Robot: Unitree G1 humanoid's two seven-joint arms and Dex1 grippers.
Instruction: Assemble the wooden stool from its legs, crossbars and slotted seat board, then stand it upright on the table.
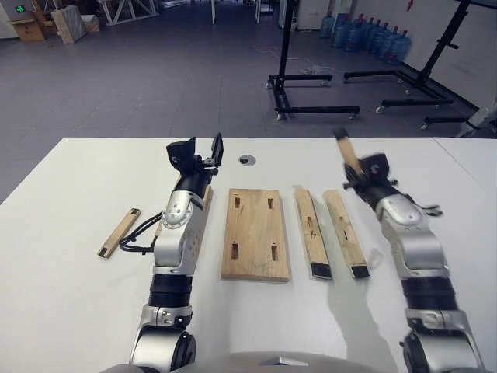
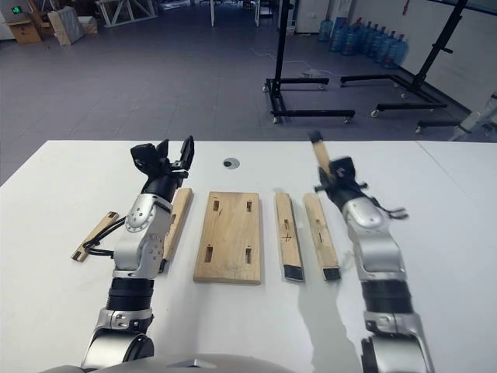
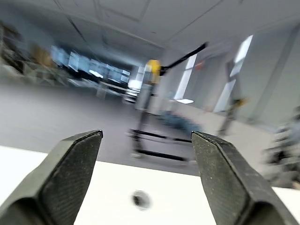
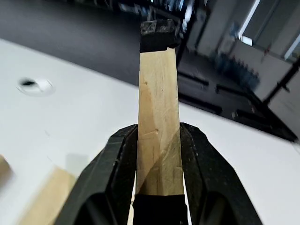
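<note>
The slotted seat board [image 1: 255, 233] lies flat at the table's middle. Two long legs with black ends [image 1: 312, 231] [image 1: 345, 231] lie side by side just right of it. A short crossbar [image 1: 119, 231] rests at the left, and another wooden piece [image 2: 177, 221] lies partly under my left forearm. My left gripper [image 1: 198, 153] is raised above the table beyond the board's far left corner, open and holding nothing; its fingers [image 3: 75, 173] stand wide apart. My right gripper [image 1: 356, 172] is shut on a wooden bar [image 4: 158, 98] with a black tip, held upright above the right leg's far end.
A round cable hole [image 1: 247, 160] sits in the white table [image 1: 70, 311] past the board. Black wheeled frames [image 1: 311, 93] and water bottles [image 1: 373, 35] stand on the floor beyond the far edge. Bare table lies to the far right and near front.
</note>
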